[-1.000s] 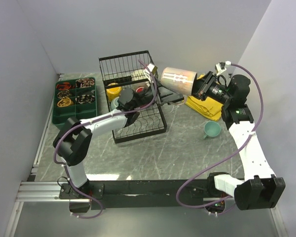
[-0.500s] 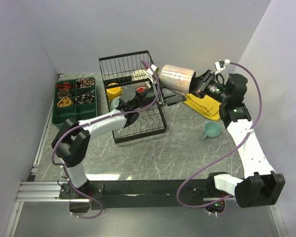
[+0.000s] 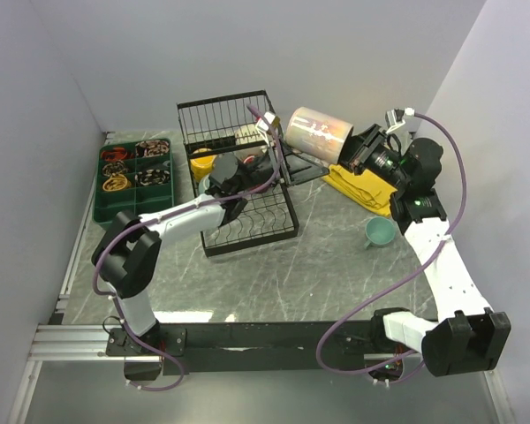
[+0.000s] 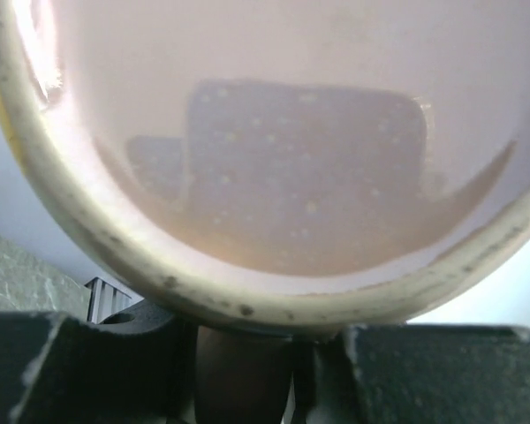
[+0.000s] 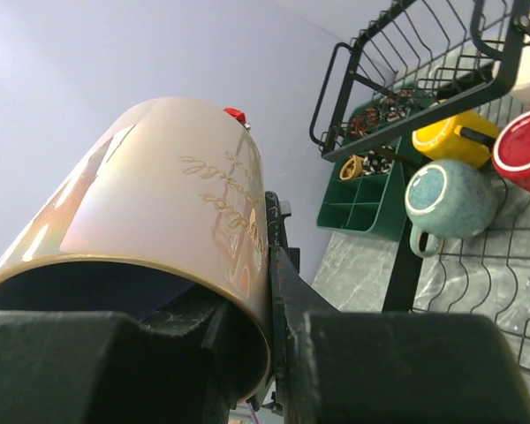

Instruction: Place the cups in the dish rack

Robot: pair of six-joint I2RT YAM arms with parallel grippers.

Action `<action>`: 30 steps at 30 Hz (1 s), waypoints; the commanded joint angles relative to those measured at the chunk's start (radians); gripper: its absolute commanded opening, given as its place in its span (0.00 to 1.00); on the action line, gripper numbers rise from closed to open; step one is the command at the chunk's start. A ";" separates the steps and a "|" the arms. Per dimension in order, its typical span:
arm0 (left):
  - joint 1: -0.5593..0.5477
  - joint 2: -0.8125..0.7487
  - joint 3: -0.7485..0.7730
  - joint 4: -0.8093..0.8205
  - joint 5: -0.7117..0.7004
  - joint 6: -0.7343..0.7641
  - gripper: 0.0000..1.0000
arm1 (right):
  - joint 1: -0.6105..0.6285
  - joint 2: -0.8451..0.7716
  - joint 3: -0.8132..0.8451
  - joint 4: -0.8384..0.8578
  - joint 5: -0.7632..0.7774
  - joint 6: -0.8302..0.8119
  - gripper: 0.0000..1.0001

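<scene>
My right gripper is shut on the wall of a large pinkish-beige cup with gold script, held tilted in the air just right of the black wire dish rack. In the right wrist view one finger presses that cup from outside. My left gripper is up in the air at the same cup, above the rack's right edge. Its view is filled by the cup's pale pinkish underside with a speckled cream foot ring. The left gripper straddles part of that cup, and contact is unclear. Yellow, red and large teal cups sit in the rack.
A small teal cup stands on the marble table right of the rack. A yellow cloth lies under the right wrist. A dark green compartment tray with small items sits left of the rack. A cream cup rests in the rack's basket.
The left gripper has stayed about where it was, and its fingers have narrowed a lot. The right gripper has shifted its cup only slightly.
</scene>
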 commanded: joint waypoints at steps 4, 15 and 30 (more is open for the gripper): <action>0.003 -0.097 0.026 0.113 0.043 0.018 0.01 | 0.022 -0.013 -0.036 0.139 -0.091 -0.096 0.28; 0.058 -0.215 -0.093 0.053 0.046 0.084 0.01 | 0.022 -0.033 -0.036 0.070 -0.081 -0.230 0.64; 0.181 -0.410 -0.265 -0.160 0.089 0.252 0.01 | 0.020 -0.156 -0.019 -0.261 -0.054 -0.658 0.72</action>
